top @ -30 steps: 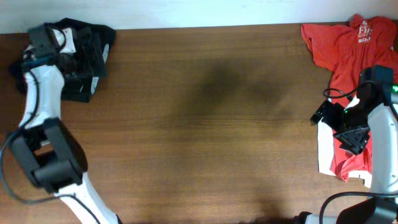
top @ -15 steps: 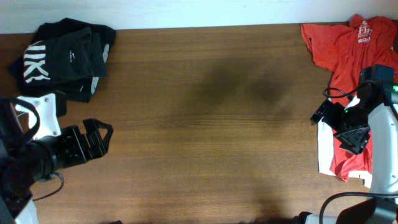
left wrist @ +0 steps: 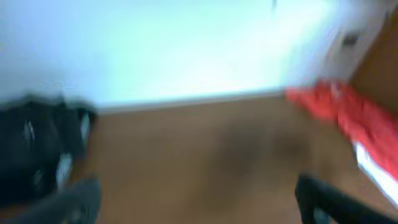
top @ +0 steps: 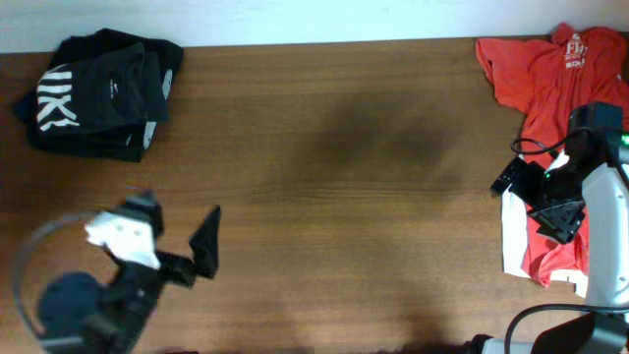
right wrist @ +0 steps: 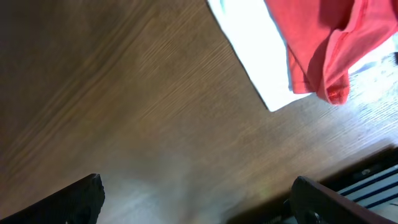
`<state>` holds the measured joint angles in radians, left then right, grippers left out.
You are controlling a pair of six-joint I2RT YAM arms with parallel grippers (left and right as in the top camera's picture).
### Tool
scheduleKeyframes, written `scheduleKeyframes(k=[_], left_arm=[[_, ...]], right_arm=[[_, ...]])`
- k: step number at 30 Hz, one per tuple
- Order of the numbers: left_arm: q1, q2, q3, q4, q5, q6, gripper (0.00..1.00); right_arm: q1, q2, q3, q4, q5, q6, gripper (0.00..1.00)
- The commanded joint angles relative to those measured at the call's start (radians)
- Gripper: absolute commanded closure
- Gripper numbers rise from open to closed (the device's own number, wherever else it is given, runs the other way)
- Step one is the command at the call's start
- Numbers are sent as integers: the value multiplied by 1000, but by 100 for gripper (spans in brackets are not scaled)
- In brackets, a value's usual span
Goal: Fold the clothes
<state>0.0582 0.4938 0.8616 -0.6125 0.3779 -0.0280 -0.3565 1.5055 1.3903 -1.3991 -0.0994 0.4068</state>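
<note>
A folded black garment with large white letters [top: 93,93] lies on the wooden table [top: 344,197] at the far left corner. It shows blurred in the left wrist view [left wrist: 37,149]. My left gripper [top: 197,251] is blurred, near the front left, well apart from the garment; its fingers [left wrist: 199,202] are spread wide and empty. A red T-shirt [top: 550,84] lies at the far right over a white piece [top: 513,236]. My right gripper [top: 531,202] hovers at their left edge, open and empty [right wrist: 199,196]. The right wrist view shows the red shirt [right wrist: 323,43] and the white piece [right wrist: 255,50].
A pale wall [left wrist: 186,43] runs behind the table's far edge. The table's front edge and dark hardware below it show in the right wrist view [right wrist: 367,174].
My left arm has swung away from the black garment at the far left toward the front of the table, leaving the garment folded there. The right arm has not moved.
</note>
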Motion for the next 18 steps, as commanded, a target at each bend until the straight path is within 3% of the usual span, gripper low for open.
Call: scheduleKeyframes(k=[1,3,4,6,9,18], left_arm=[[-15,-221,-344,341,-3,-79,1],[-41,-348,-530,523,-127,-273,1],[-48,-376,-575,560,-166,-313,1],[-56,-453,-726,691,-235,-343,1],[-56,-489,-816,735,-323,-346,1],[-82,-486,-852,529,-393,-345,1]], right_arm=[[-4,-8,8,0,-2,-6,1],[-4,-8,9,0,-2,-6,1],[-4,-8,9,0,-2,-6,1],[-4,-8,9,0,-2,-6,1],[-4,-8,9,0,-2,-6,1],[-4,-8,9,0,-2,-6,1]])
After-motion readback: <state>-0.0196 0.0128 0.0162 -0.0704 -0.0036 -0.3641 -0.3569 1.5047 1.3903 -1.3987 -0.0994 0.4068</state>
